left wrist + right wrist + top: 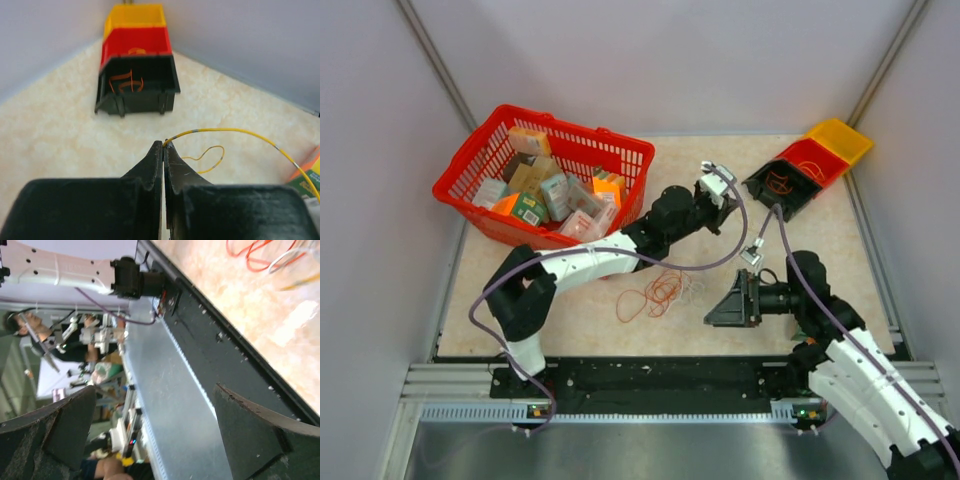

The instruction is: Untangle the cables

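Cables (658, 292) loose on table (570, 320); left gripper (164, 145) pinched on yellow wire (235, 131); right gripper (155, 387) spread wide, empty.

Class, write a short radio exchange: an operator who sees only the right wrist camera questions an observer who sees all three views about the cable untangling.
Operator: I see my right gripper open, with red loops of the cables beyond it. What about the left gripper?
Observer: It is shut on a thin yellow wire.
Operator: What lies in front of it?
Observer: A black bin holding orange wires.
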You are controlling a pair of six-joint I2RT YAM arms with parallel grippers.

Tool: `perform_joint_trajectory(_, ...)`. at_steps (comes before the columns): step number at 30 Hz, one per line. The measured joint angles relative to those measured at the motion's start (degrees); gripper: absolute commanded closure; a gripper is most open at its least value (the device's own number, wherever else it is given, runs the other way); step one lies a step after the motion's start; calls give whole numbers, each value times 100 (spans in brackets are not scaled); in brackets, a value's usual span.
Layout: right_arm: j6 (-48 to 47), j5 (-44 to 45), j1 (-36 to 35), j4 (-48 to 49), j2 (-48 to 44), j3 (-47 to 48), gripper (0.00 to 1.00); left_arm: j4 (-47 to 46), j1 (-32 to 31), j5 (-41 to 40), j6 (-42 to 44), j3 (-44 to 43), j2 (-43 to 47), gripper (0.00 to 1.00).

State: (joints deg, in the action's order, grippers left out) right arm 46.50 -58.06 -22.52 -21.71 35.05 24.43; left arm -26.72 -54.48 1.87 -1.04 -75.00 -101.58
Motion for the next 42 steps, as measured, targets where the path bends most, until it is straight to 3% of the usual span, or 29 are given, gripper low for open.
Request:
perform_joint_trajectory(5, -238, 1235, -22, -645, -315, 400, 1, 743, 398, 446, -754, -13, -457, 100)
perform_joint_trajectory(10, -396, 3416, 142, -1508, 199, 955, 1, 1611, 691, 1005, -1274, -459, -1091, 100)
perform_joint_trajectory(15, -505, 4463, 514, -1823, 813, 927, 1, 1991, 765, 1596, -1886, -702, -1440, 100)
perform_joint_trajectory(19, -699, 4647, 584, -1287, 741, 584, 5, 2109, 761, 1926, -2260, -793, -1458, 100)
perform_joint_trajectory(23, -774, 4688, 584, -595, 684, 214, 25, 2135, 754, 2107, -2452, -859, -1458, 100)
perform_joint_trajectory(26, -981, 4887, 584, -140, 743, 149, 25, 2253, 754, 2203, -2522, -859, -1458, 100)
perform_joint_trajectory(31, -1716, 5038, 584, 284, 1088, 286, 11, 2430, 756, 2393, -2559, -859, -1458, 100)
perform_joint_trajectory(39, -2588, 4752, 584, 433, 1600, 605, 13, 2568, 831, 2938, -2428, -846, -1451, 100)
perform_joint_trajectory(42, -2699, 4465, 584, 557, 1576, 603, 21, 2632, 918, 3220, -2404, -846, -1451, 100)
